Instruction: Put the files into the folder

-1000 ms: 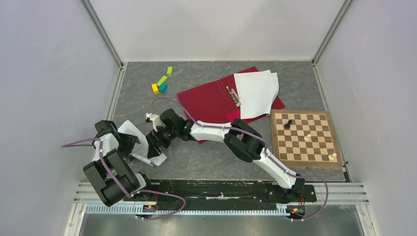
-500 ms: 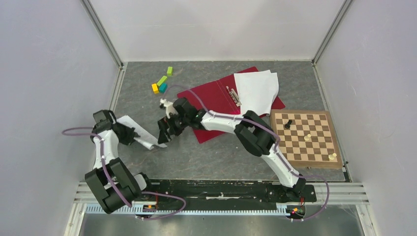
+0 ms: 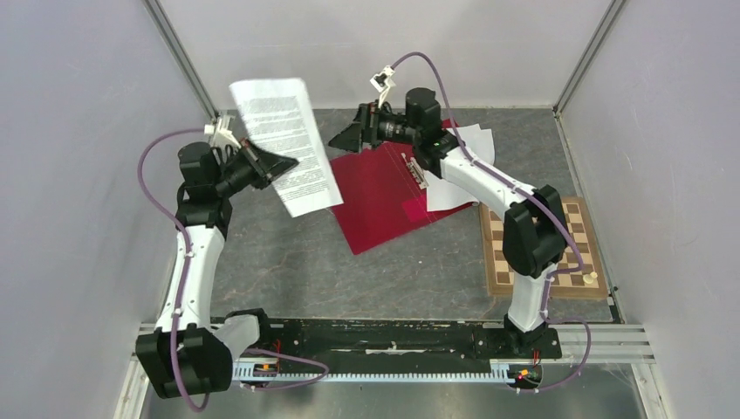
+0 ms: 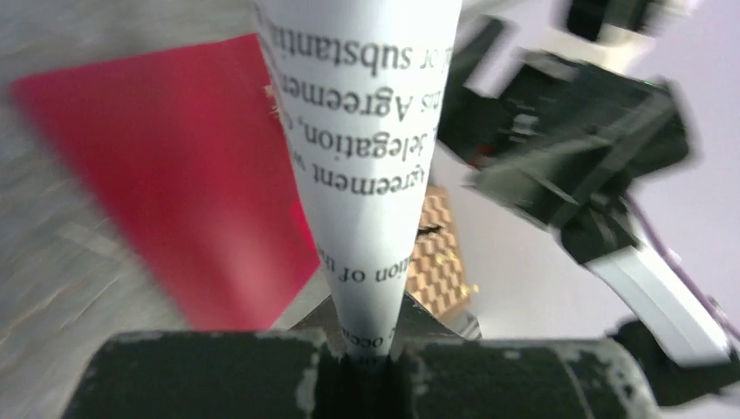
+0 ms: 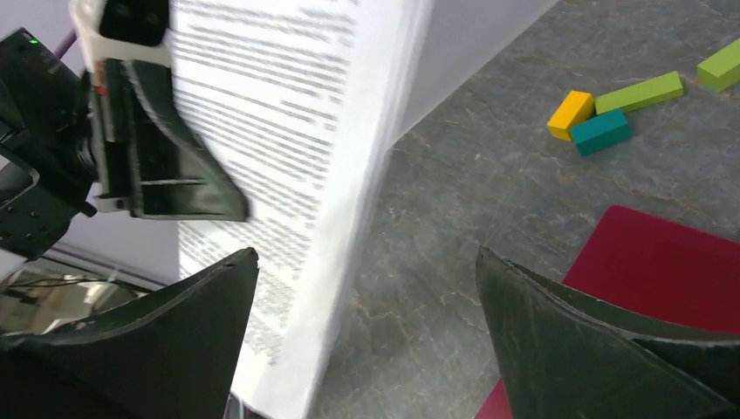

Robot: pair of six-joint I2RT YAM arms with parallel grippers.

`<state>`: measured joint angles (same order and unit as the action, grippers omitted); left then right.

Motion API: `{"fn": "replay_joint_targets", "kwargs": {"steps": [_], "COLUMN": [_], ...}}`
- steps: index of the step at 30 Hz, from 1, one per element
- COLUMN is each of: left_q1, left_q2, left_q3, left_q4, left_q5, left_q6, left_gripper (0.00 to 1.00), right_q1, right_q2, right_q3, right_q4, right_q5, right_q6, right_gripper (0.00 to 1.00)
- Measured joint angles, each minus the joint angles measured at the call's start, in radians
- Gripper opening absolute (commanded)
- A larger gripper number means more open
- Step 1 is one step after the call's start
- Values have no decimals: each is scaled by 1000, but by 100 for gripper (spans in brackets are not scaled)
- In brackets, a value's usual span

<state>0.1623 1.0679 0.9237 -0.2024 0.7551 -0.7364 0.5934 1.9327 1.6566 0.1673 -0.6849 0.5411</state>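
Observation:
My left gripper (image 3: 284, 163) is shut on one edge of a white printed sheet (image 3: 284, 140), one of the files, holding it up in the air at the back left. In the left wrist view the sheet (image 4: 366, 157) rises curled out of the closed jaws (image 4: 371, 362). The red folder (image 3: 375, 188) lies open on the table, with more white files (image 3: 454, 157) on its right half. My right gripper (image 3: 336, 140) hovers open above the folder's far left corner, facing the held sheet (image 5: 288, 131), nothing between its fingers (image 5: 366, 253).
A brown chessboard (image 3: 558, 253) with a few pieces lies at the right, partly under my right arm. Yellow (image 5: 570, 114), teal (image 5: 600, 131) and green (image 5: 640, 92) blocks lie on the grey table behind the folder's left corner (image 5: 663, 262). White walls enclose the table.
My left gripper closed on the sheet at the table's left and swung it up into the air. My right arm rose from beside that sheet and moved back above the folder, staying open.

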Motion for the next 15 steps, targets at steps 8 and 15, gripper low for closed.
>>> {"fn": "replay_joint_targets", "kwargs": {"steps": [8, 15], "left_q1": [-186, -231], "left_q2": [16, 98], "left_q3": [99, 100], "left_q4": [349, 489], "left_q5": [167, 200], "left_q6": [-115, -209], "left_gripper": [2, 2], "right_q1": [-56, -68], "right_q2": [-70, -211], "right_q3": [-165, -315], "right_q4": [256, 408], "right_q5": [-127, -137], "right_q6": [229, 334], "right_gripper": [98, 98]}}
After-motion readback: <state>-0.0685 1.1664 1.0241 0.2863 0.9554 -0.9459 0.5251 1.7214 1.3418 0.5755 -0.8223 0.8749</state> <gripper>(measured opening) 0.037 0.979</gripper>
